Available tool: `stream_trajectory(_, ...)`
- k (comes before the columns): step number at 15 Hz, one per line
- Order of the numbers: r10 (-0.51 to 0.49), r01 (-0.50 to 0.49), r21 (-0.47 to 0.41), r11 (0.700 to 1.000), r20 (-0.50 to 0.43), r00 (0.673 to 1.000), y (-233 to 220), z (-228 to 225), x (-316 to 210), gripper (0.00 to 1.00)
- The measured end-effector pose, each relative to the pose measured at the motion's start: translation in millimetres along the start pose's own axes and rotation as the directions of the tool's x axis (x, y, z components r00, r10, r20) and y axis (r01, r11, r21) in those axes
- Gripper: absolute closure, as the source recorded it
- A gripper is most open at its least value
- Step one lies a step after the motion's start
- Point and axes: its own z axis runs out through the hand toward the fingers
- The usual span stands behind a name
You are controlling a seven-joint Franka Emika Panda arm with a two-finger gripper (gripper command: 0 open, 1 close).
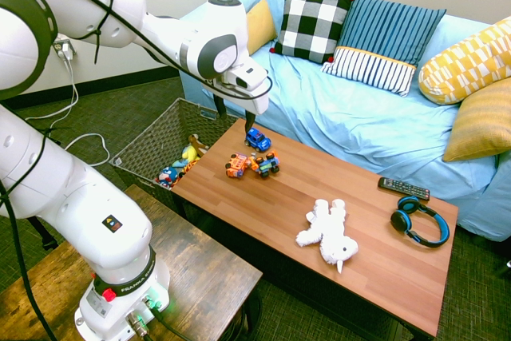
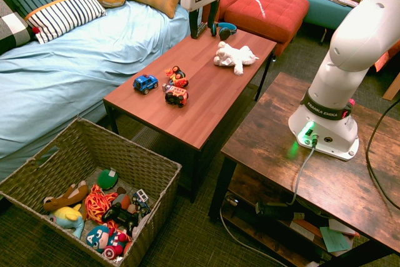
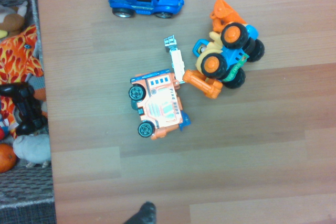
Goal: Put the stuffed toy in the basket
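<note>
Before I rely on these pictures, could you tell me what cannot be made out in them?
- Stuffed toy: absent from the wrist view, which covers only the toy cars and part of the basket.
- Basket: in the first exterior view the table and arm hide most of it; the wrist view cuts it at the edge.
- Remote: buttons too small to read.
- Gripper: open, but the headphones sit partly behind it in the second exterior view.

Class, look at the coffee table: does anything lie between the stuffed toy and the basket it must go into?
Yes. Three toy vehicles sit on the table between the stuffed toy and the basket, near the basket end. Lifting over them avoids contact.
</note>
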Motion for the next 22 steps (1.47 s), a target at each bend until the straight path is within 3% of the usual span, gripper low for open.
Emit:
stream_trajectory(3, -0.012, 0.012, -0.006, 1.000, -0.006, 1.000, -1.8, -0.5, 7.2, 0.00)
stream_trajectory(7, -0.065, 0.066, 0.015, 0.998, -0.066, 0.996, 3.3, -0.4, 66.4, 0.00)
stream_trajectory(13, -0.073, 0.072, -0.011, 0.997, -0.167, 0.983, 78.2, 32.4, 153.4, 0.00)
stream_trajectory(17, -0.141, 0.140, -0.019, 0.990, -0.196, 0.970, 92.9, 48.5, 161.0, 0.00)
stream_trajectory(22, -0.161, 0.160, -0.016, 0.987, -0.159, 0.974, 142.8, 107.4, 180.7, 0.00)
